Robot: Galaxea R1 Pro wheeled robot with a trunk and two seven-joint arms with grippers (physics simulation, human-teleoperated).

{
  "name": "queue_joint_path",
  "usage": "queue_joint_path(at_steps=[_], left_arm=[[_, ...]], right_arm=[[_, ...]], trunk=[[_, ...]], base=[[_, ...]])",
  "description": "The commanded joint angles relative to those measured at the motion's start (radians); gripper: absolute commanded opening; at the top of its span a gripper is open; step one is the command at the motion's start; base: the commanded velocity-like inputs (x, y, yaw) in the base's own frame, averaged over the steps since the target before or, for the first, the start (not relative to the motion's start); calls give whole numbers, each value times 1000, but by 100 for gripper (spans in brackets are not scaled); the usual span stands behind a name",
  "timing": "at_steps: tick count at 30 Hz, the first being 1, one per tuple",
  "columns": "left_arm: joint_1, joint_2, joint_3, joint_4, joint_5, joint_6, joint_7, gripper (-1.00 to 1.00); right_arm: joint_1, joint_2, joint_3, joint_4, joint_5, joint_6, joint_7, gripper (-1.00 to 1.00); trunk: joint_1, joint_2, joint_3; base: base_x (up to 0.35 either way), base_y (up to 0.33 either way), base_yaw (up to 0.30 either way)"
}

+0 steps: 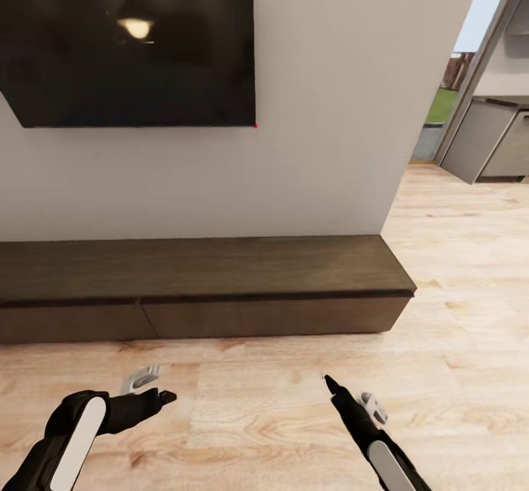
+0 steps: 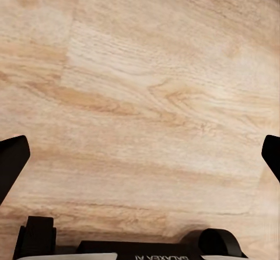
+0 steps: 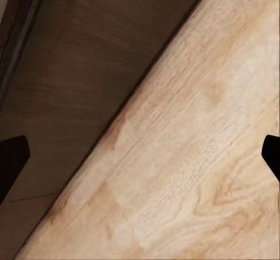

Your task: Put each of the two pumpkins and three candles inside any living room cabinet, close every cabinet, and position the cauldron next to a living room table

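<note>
The long low dark-brown cabinet (image 1: 198, 267) stands against the white wall ahead of me, and its wide drawer fronts (image 1: 272, 317) are shut. My left gripper (image 1: 156, 389) hovers over the wood floor just short of it, open with nothing between its fingers; the left wrist view shows this gripper (image 2: 140, 155) above bare planks. My right gripper (image 1: 349, 395) is also open and empty, and the right wrist view shows it (image 3: 140, 155) near the cabinet's front (image 3: 87, 79) where that meets the floor. The pumpkins, candles and cauldron are out of view.
A large black screen (image 1: 125, 42) hangs on the wall above the cabinet. Past the wall's right end an opening leads to grey kitchen cupboards (image 1: 488, 142). Light wood floor (image 1: 257, 417) stretches in front of the cabinet and off to the right.
</note>
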Motion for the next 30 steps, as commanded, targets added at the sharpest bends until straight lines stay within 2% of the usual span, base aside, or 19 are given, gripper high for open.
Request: queue_joint_path(at_steps=[1, 4, 13, 30], left_arm=[[-1, 0, 1, 5, 10, 4, 6, 100], [-1, 0, 0, 39, 12, 3, 6, 100], [-1, 1, 0, 65, 12, 3, 6, 100], [-1, 0, -1, 66, 12, 3, 6, 100]], right_arm=[[0, 0, 2, 6, -12, -36, 7, 100], [0, 2, 3, 15, -19, -87, 32, 100], [0, 5, 5, 24, -18, -108, 180, 100], [0, 15, 4, 26, -14, -116, 201, 100]], trunk=[[4, -8, -4], [15, -29, -13], [50, -92, -42], [115, -211, -95]], base=[[0, 0, 0], [0, 0, 0], [0, 0, 0], [0, 0, 0]])
